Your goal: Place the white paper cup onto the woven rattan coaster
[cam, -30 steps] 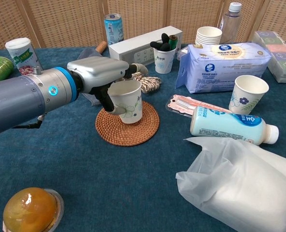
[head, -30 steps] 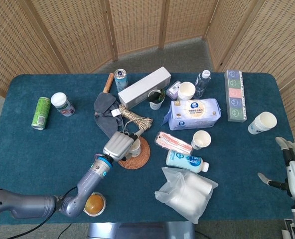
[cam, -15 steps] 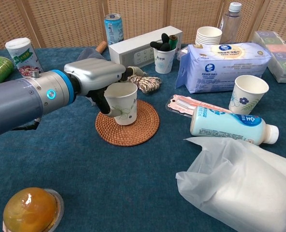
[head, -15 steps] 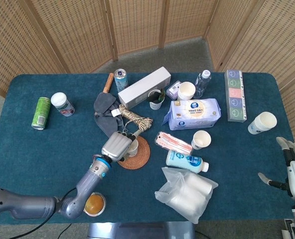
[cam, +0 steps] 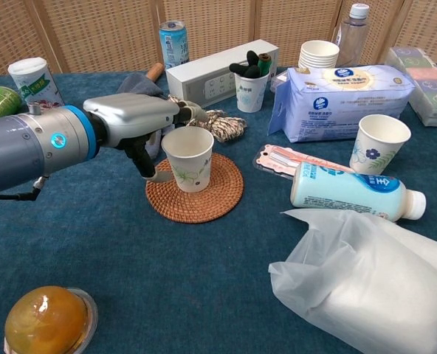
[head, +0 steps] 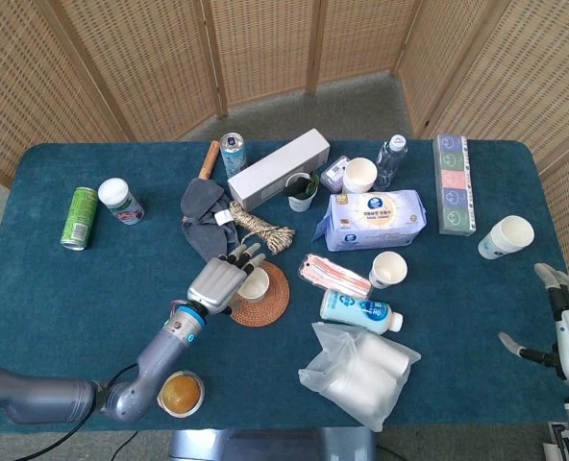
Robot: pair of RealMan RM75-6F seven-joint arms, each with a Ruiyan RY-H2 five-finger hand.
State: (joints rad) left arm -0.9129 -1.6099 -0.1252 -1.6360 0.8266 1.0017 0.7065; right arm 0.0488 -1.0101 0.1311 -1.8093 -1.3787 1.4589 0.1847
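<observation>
paper cup [cam: 188, 158] upright on coaster [cam: 195, 187], left robot hand [cam: 141, 122] open beside

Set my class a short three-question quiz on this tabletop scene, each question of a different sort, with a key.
1. True or false: the white paper cup stands upright on the woven rattan coaster.
2. Which lies nearest the coaster's right side? A) green can B) pink packet C) orange jelly cup
3. Fill in: the left hand has its fingers ____ beside the cup.

Key
1. True.
2. B, the pink packet.
3. Spread; it holds nothing.
</observation>
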